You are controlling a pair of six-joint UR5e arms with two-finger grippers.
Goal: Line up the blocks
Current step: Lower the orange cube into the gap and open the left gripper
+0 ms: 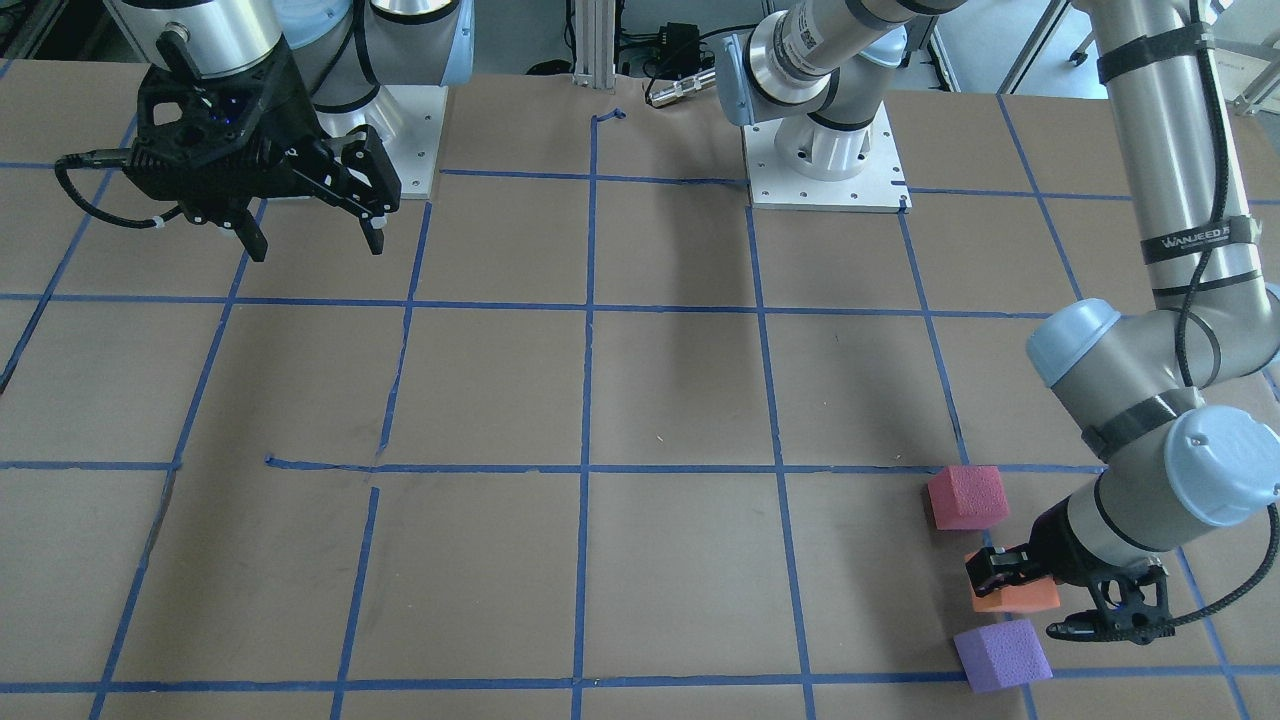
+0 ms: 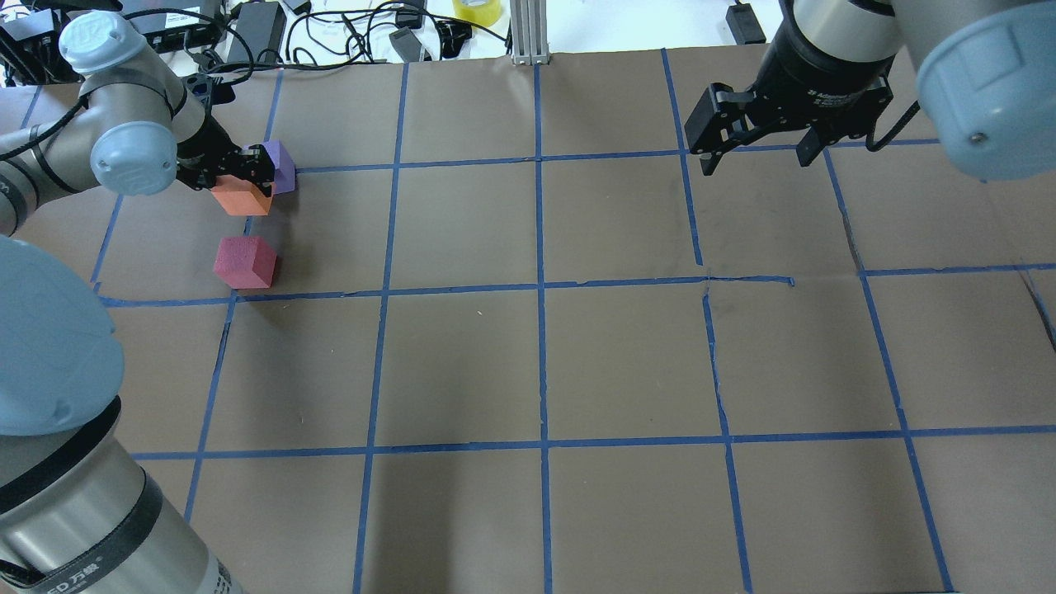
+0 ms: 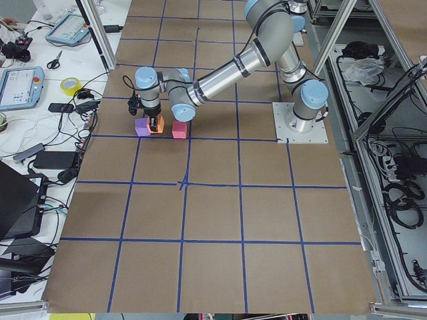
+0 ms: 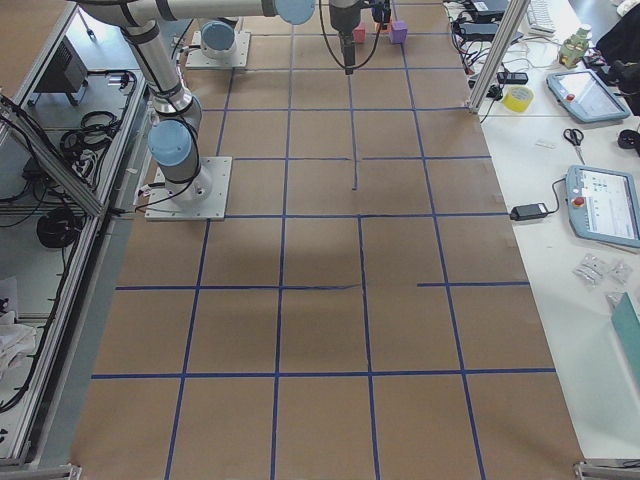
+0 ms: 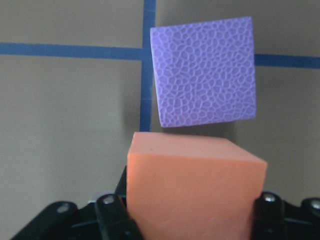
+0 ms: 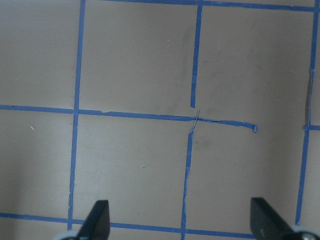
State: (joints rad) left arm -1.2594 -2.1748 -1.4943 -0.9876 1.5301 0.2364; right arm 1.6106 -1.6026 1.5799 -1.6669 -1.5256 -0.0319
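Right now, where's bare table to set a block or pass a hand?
Crowded: far left corner, where purple, orange (in the left hand) and red cluster in a column. Free: the whole middle of the table and the near rows, between red and the right hand, which hangs open over the far right squares.

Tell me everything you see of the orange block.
The orange block is a matte foam-looking cube, smooth-faced with sharp edges, upright. The left gripper clamps its two opposite sides. It sits between the purple block and the pinkish-red block, touching neither. It is lifted clear of the table.
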